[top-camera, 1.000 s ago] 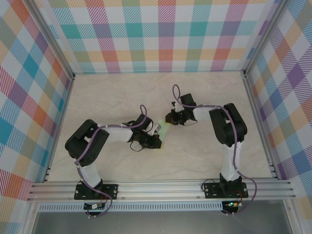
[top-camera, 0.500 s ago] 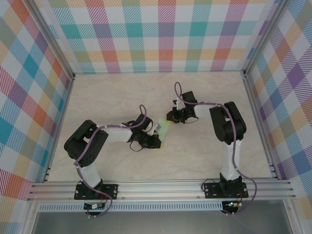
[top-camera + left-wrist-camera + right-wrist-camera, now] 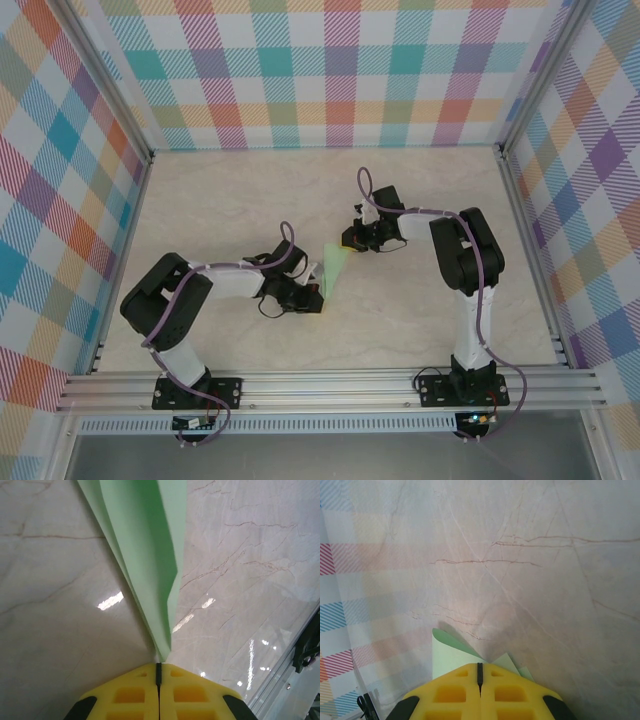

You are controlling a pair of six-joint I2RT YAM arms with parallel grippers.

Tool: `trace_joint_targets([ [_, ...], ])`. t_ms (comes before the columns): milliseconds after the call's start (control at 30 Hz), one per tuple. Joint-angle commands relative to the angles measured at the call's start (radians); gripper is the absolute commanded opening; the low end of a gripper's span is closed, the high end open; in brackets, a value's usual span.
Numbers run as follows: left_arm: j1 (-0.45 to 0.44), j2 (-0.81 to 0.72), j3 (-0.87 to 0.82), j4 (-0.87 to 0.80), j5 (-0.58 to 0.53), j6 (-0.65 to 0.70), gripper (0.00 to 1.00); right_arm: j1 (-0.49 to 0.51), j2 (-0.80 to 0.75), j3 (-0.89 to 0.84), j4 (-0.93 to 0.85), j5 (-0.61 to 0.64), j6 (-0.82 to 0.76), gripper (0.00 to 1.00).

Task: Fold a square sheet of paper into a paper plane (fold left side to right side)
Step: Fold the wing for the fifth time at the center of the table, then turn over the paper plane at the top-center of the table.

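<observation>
Top view up: the paper plane (image 3: 333, 268) is mid-counter, a narrow pale green wedge strung between my two arms. The left arm (image 3: 175, 300) reaches in from the near left, bent low across the marble-look counter (image 3: 420, 190). The right arm (image 3: 465, 255) comes round from the right and points back toward the middle. The wedge is wider at its far end by the right jaws and tapers toward the left jaws nearer me.

On the left wrist camera, the yellow pads (image 3: 125, 697) are pressed together with only a thin dark seam between them. The green paper (image 3: 145, 555) runs straight down into that seam, so the left jaws are pinching its narrow end. I can see creased layers here, one long fold up the middle and a loose flap edge on the right side. From this angle I cannot tell whether the paper touches the counter or hangs just above it.

On the right wrist camera, the yellow pads (image 3: 450, 695) are shut as well. Two pale green corners (image 3: 447, 652) poke out past the tips — a larger one to the left, a smaller one to the right. That puts the right jaws pinching the wide end.

Plaid walls (image 3: 340, 80) ring the counter on three sides, and the aluminium rail (image 3: 330, 385) carries both bases.
</observation>
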Motion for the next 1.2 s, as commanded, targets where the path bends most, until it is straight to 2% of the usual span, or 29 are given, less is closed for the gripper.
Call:
trace_joint_targets([
  [0,0.01,-0.026,-0.029,-0.078,-0.01,0.002,0.05,-0.033,0.063,0.007,-0.013,0.137,-0.042,0.03],
  [133,0.019,-0.07,-0.014,-0.078,-0.002,-0.005,0.05,-0.033,0.067,0.017,-0.022,0.122,-0.033,0.03],
  [467,0.054,-0.168,0.033,-0.097,-0.01,-0.018,0.06,-0.033,0.104,0.108,-0.198,0.107,-0.004,0.05],
  [633,0.068,-0.214,0.04,-0.092,-0.057,-0.036,0.08,-0.032,0.073,0.104,-0.167,0.076,0.008,0.07],
  [733,0.078,-0.256,0.049,-0.1,-0.124,-0.043,0.1,-0.033,-0.014,0.112,-0.181,0.111,-0.007,0.17],
  [867,0.079,-0.329,0.068,-0.133,-0.272,-0.042,0.18,-0.029,-0.156,0.137,-0.304,0.249,-0.053,0.37],
  [967,0.079,-0.399,0.063,-0.133,-0.412,-0.053,0.34,0.003,-0.234,0.143,-0.433,0.388,-0.066,0.51],
  [1067,0.079,-0.464,0.057,-0.186,-0.547,-0.056,0.46,0.079,-0.268,0.145,-0.55,0.529,-0.045,0.64],
  [1167,0.081,-0.517,0.047,-0.204,-0.647,-0.054,0.55,0.177,-0.276,0.129,-0.602,0.616,0.014,0.77],
])
